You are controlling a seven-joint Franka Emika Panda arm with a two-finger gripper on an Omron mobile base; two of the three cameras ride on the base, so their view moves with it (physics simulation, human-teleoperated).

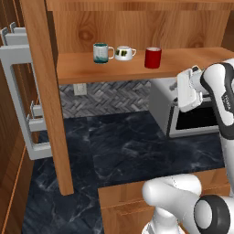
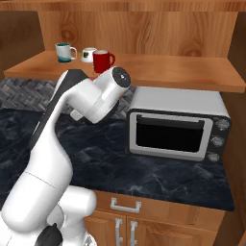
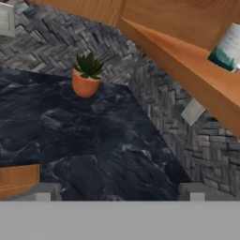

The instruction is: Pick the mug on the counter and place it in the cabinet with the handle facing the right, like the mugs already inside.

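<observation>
The red mug [image 1: 153, 57] [image 2: 101, 61] stands upright on the cabinet shelf [image 1: 82, 66] [image 2: 182, 72], just right of the squat white mug [image 1: 124, 53] [image 2: 88, 54] and the teal-and-white mug [image 1: 102, 53] [image 2: 63, 52] [image 3: 228, 48]. In the right base view its handle points right, like theirs. My gripper [image 3: 119, 192] is open, its fingertips wide apart with nothing between them. It hangs below the shelf's front edge, to the right of the red mug and clear of it, looking down over the dark counter [image 1: 128, 141] [image 2: 96, 149] [image 3: 93, 140].
A silver toaster oven [image 1: 192, 114] [image 2: 175, 126] sits on the counter under the shelf's right part. A small potted plant [image 3: 86, 77] stands by the herringbone backsplash. The cabinet's thick post [image 1: 48, 91] rises at the left, with an open door [image 1: 18, 91] beyond it.
</observation>
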